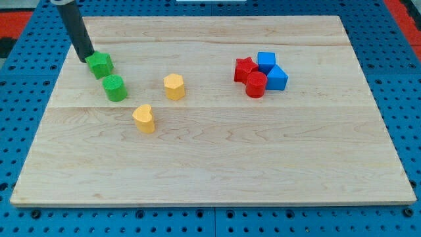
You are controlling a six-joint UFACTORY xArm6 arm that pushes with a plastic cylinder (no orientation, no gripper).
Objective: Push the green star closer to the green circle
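The green star lies near the board's upper left. The green circle stands just below and slightly right of it, a small gap apart. My tip is at the star's upper left edge, touching or almost touching it. The dark rod rises from there toward the view's top left.
A yellow hexagon and a yellow heart lie right of the green circle. At the right, a red star, a red circle and two blue blocks cluster together. The wooden board lies on a blue pegboard.
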